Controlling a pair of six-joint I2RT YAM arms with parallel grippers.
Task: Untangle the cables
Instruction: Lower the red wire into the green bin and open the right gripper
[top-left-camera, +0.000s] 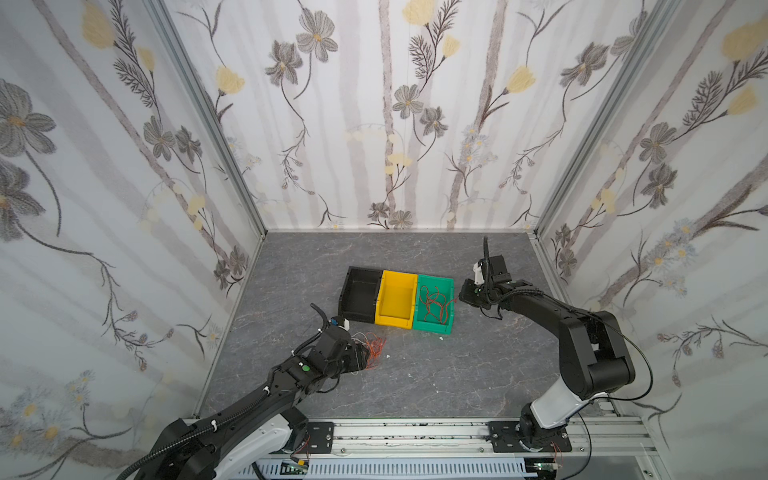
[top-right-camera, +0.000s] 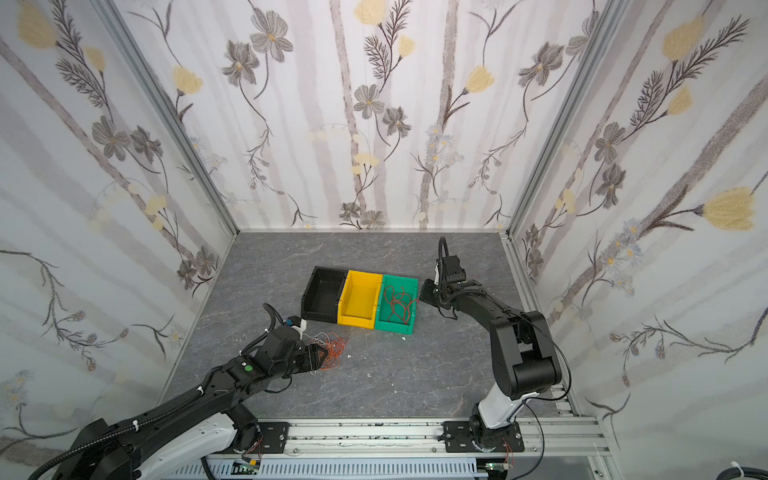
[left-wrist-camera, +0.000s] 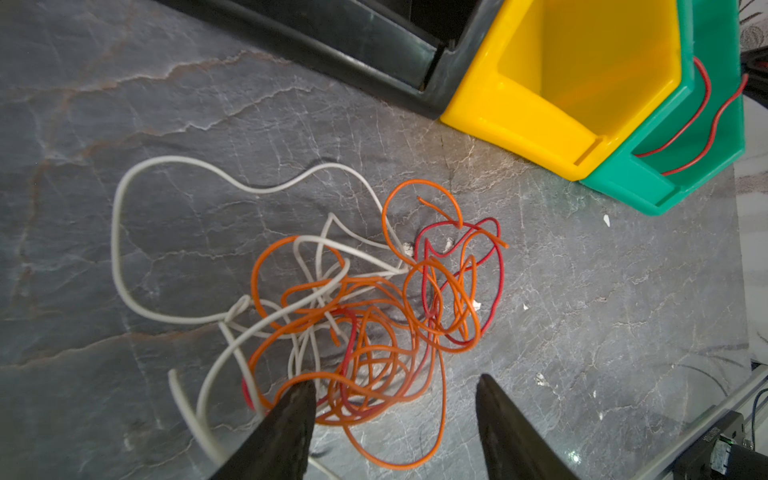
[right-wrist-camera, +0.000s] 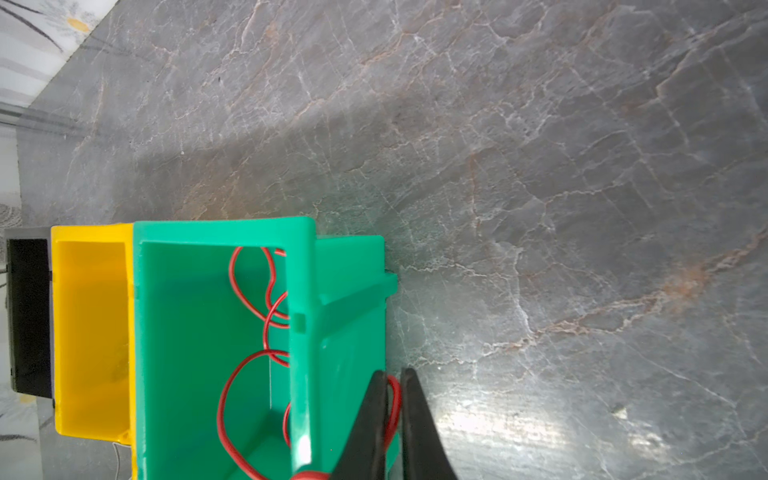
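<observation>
Right hand (right-wrist-camera: 394, 374) clamps a red cable (right-wrist-camera: 397, 394) beside the green bin (right-wrist-camera: 345, 291); left hand (left-wrist-camera: 395, 381), apart, over the tangle (left-wrist-camera: 365, 316).

Black bin (top-left-camera: 360, 291), yellow bin (top-left-camera: 397, 296), green bin (top-left-camera: 432, 326) — abreast on marbled tabletop (top-left-camera: 478, 365)

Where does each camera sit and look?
Top views: high above the arms' bases, looking down at table, left arm, right arm.
Left wrist: on left arm, facing the cable tangle; open left gripper shows.
Right wrist: on right arm, facing green bin; right gripper shut on red cable.
Shared: green bin, in every view.
</observation>
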